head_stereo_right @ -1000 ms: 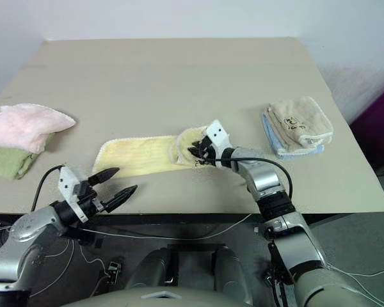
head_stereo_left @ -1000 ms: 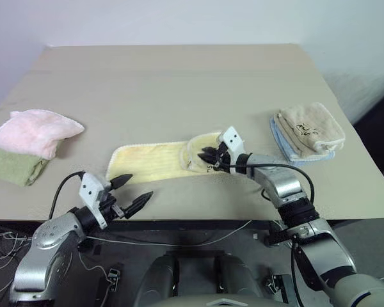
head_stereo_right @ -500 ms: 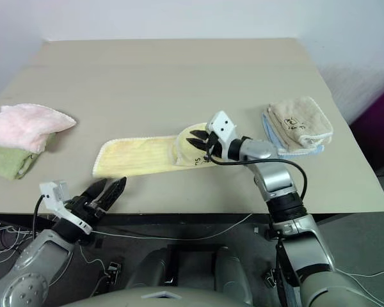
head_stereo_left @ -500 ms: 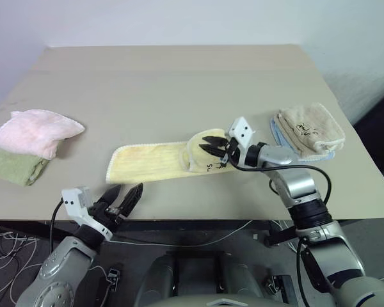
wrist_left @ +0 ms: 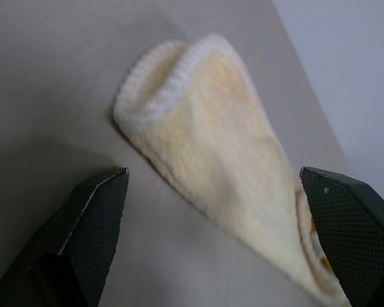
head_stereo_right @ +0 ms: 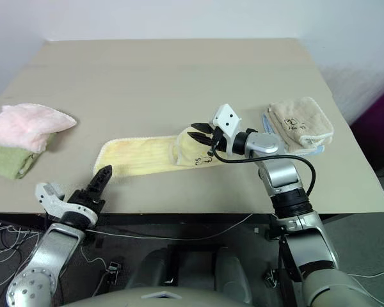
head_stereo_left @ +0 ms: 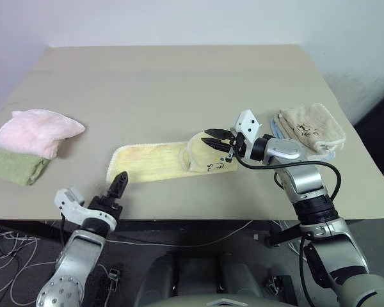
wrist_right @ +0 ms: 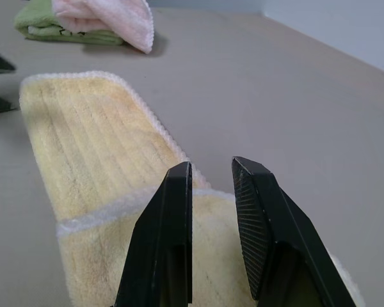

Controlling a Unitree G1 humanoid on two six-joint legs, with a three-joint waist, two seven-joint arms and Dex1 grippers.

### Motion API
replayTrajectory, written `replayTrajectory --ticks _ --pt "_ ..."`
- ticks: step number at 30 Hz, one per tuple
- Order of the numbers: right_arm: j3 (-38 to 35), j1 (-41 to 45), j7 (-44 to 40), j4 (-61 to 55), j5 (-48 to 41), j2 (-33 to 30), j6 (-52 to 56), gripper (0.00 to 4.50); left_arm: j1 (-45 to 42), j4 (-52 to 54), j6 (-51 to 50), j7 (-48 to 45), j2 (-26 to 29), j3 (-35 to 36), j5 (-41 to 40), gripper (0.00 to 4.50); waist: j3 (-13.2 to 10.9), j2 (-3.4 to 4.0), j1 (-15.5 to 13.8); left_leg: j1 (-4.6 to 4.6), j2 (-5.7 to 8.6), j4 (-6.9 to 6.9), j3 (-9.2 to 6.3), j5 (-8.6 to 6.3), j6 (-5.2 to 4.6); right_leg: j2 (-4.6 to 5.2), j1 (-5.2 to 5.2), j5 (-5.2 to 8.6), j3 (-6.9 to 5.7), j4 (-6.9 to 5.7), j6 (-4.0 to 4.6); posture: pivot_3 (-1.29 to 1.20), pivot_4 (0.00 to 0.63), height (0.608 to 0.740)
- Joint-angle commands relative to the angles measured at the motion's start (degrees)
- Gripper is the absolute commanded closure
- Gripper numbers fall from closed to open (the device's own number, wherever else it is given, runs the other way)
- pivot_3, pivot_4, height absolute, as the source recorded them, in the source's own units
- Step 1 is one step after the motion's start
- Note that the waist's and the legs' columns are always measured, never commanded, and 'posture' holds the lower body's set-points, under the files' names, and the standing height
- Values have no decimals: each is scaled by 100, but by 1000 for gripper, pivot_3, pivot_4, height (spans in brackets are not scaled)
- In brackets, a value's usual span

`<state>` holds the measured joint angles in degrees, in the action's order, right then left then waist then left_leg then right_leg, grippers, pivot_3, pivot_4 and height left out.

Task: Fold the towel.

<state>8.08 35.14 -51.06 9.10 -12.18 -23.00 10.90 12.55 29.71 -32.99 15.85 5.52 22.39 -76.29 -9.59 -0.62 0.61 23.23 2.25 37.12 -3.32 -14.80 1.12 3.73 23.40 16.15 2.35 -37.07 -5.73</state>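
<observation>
The pale yellow towel (head_stereo_left: 155,164) lies flat as a long strip near the table's front edge. Its right end is folded back over itself, with dark marks (head_stereo_left: 216,166) on the flap. My right gripper (head_stereo_left: 208,137) hovers level just above that folded end. Its fingers (wrist_right: 169,211) stand a narrow gap apart with nothing between them. My left gripper (head_stereo_left: 120,183) is at the table's front edge, just short of the towel's left end (wrist_left: 179,96), open wide and holding nothing.
A fluffy pink towel (head_stereo_left: 37,130) rests on a green one (head_stereo_left: 11,166) at the table's left edge. A beige folded towel (head_stereo_left: 310,128) lies on a blue cloth (head_stereo_left: 283,146) at the right, close behind my right wrist.
My right gripper has risen off the towel's folded end, which stays lying on the table. My left gripper has rolled over and moved a little to the left.
</observation>
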Motion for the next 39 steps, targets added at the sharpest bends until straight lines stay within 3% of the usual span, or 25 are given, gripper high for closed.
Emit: replayTrajectory --ticks 1,10,23,29,34,39 --pt "-109 37 45 -249 -46 7 -65 3466 -219 -392 48 323 135 143 -138 0 0 1 -1 -3 0 0 0 0 0 -1 -3 0 0 0 0 0 150 740" --pt "-204 -200 173 -582 -115 -76 100 3466 -798 -884 4 431 249 91 -309 0 2 3 -20 -15 3 -1 0 1 1 -2 -17 0 -2 0 0 0 150 740" --pt "-367 -502 432 -889 -95 -178 267 3503 -1148 -1209 265 90 383 389 -361 4381 -1 -1 -2 -13 3 -1 -1 1 1 -2 -14 0 -1 1 0 0 150 740" --pt "-403 -601 522 -978 -88 -188 313 3503 -1282 -1342 314 -93 669 644 -356 4448 -1 -2 4 -12 1 -4 -1 1 2 -4 -11 0 0 1 0 0 150 740" --pt "-476 -679 597 -1108 -98 -244 373 3503 -1399 -1431 358 -517 1325 1121 -364 4448 -2 -2 14 -9 1 -5 0 1 2 -4 -5 0 0 1 0 0 150 740" --pt "-524 -730 675 -1193 -104 -291 402 3503 -1525 -1180 148 -1106 1990 1035 -71 4448 -4 -5 -2 -6 2 -5 -1 1 2 -1 -5 0 0 2 1 0 150 740"
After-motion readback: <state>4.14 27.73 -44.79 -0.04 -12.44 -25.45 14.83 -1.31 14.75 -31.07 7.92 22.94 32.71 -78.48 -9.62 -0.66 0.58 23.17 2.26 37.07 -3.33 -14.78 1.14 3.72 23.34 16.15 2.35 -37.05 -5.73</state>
